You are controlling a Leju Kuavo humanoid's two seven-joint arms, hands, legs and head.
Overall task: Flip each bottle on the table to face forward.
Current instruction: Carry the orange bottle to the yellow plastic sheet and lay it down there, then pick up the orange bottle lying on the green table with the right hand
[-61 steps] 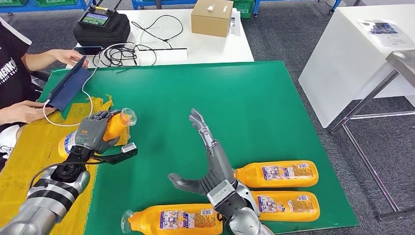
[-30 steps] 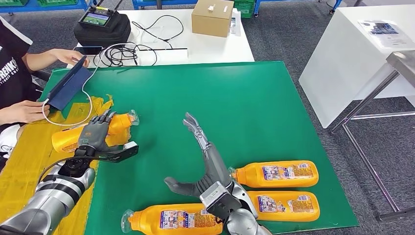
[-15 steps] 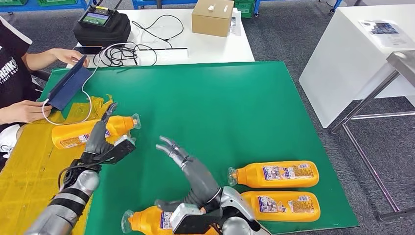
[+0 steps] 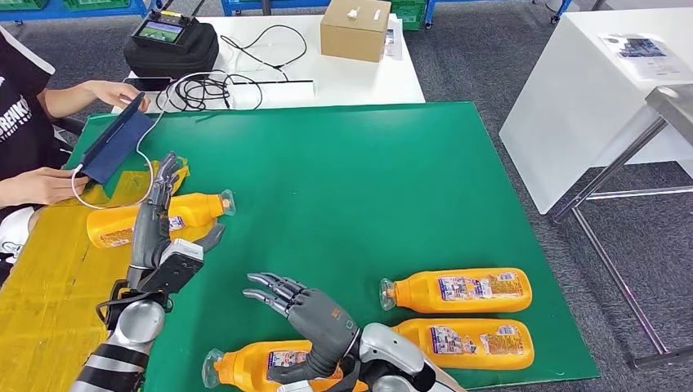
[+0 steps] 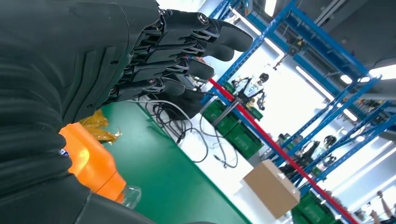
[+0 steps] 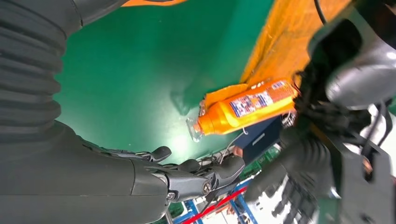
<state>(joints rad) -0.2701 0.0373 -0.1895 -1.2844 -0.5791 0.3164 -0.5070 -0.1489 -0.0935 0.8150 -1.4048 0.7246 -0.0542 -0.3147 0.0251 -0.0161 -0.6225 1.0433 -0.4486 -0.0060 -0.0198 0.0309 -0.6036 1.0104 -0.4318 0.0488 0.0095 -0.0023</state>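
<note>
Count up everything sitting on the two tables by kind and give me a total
Orange bottles: 4
Cardboard box: 1
Black case with a screen: 1
Blue tablet: 1
Cable bundle: 1
Total: 8

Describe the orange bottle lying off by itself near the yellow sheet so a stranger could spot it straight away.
Start at the green mat covering the table and go to its left edge, where a crumpled yellow sheet overlaps it. The orange bottle lies on its side across that border, clear cap pointing right, just beyond the robot's left hand. The other three bottles cluster along the near edge; this one lies alone.
</note>
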